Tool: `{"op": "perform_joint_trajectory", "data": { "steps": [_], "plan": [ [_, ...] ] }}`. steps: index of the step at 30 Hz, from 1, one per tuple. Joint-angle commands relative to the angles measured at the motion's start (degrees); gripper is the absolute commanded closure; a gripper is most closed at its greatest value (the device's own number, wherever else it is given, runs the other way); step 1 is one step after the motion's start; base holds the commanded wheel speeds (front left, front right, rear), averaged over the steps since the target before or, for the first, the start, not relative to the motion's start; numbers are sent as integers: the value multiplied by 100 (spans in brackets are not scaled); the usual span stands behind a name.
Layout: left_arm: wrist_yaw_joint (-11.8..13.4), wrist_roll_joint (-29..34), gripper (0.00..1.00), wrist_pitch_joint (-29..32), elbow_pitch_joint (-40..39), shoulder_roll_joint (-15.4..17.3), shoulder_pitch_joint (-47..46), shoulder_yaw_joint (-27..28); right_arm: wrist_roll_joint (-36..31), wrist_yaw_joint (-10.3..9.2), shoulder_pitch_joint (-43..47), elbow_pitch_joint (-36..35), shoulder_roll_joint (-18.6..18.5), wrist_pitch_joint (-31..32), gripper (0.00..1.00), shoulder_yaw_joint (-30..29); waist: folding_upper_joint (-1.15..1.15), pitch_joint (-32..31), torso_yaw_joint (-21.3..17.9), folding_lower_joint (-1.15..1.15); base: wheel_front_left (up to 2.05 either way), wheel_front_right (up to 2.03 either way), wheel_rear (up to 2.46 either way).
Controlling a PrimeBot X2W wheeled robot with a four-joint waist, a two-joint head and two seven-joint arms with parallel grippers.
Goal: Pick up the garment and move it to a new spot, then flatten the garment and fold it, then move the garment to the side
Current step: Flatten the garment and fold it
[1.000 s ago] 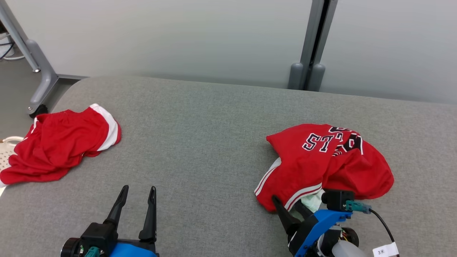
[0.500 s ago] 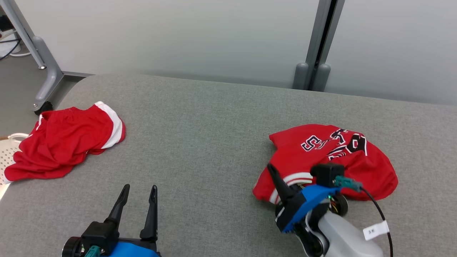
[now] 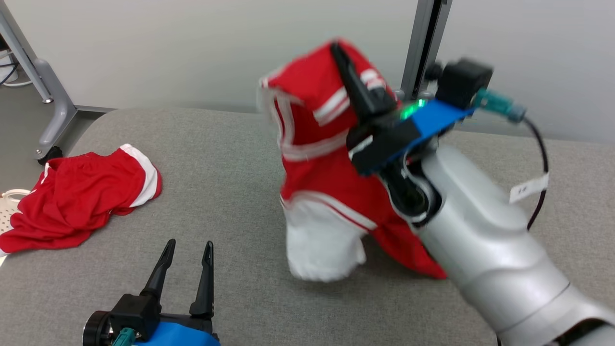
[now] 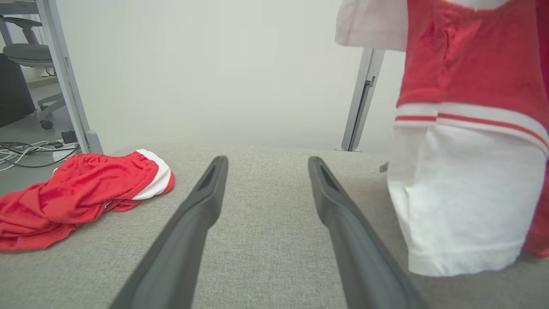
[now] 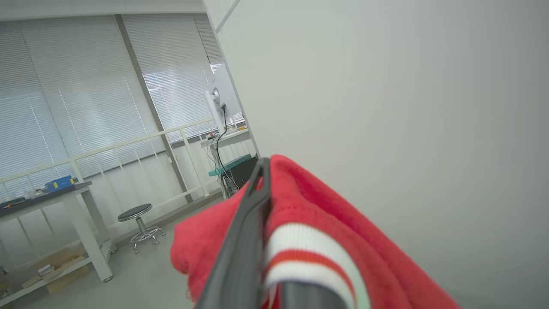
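1. Closest to me, at the desk's [image 3: 230, 158] near edge and left of centre, my left end effector [image 3: 188, 245] rests low with its fingers spread wide and nothing between them. Its wrist view looks along the bare grey top.
2. Beyond it, over the middle of the desk and towards the right, the garment [image 3: 326, 158] hangs in the air. It is a red top with white stripes and a white lower part [image 3: 322, 245]. The lowest folds seem to brush the desk, though motion blur keeps me from being sure.
3. My right end effector [image 3: 346, 67] is clenched on a red, striped edge at the top of the garment and carries it from there.
4. I judge this to be the first step: the garment is picked up and not yet set down at a new spot.
5. Next I need open desk. The broad bare stretch in the middle looks best, with the cloth lowered so it drapes and does not bunch. The free left arm could then help spread it.
6. Further out, a pair of red shorts [image 3: 81, 192] lies crumpled at the desk's left edge, well apart from the garment. I would keep away from it.
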Motion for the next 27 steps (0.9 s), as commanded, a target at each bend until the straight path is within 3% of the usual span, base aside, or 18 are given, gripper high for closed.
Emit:
{"op": "perform_joint_trajectory", "data": {
  "steps": [1, 6, 10, 19, 20, 21, 27],
  "plan": [
    [10, 13, 0, -16, -33, 10, -45, 6, 50, 3, -214, -69, -19, -9, 100, -22, -1, -6, 1, 0, 0, 0, 0],
    [-1, 13, 0, -17, -93, 14, -10, 13, 598, 3, -884, -442, -21, -51, 100, -379, -1, -19, 17, 0, 0, 0, 0],
    [7, 5, 0, -17, -125, -13, 27, 16, 449, 3, -734, -271, -19, -54, 100, -948, -1, -6, 25, 0, 0, 0, 0],
    [-60, -12, 0, -16, -169, -78, -58, -98, -531, 3, 800, 1565, -59, -57, 100, -2427, -1, 58, 105, 0, 0, 0, 0],
    [-76, -4, 0, -16, -175, -78, -70, -112, -680, 3, 876, 1727, -78, -58, 88, -2562, -1, 66, 111, 0, 0, 0, 0],
    [-91, 1, 0, -17, -184, -78, -78, -123, -806, 3, 950, 1857, -90, -59, 2, -2697, -1, 68, 119, 0, 0, 0, 0],
    [-116, 12, 0, -16, -209, -71, 19, -141, -1528, 3, 1519, 2088, -93, -58, 0, -3096, -1, 13, 103, 0, 0, 0, 0]
  ]
}}
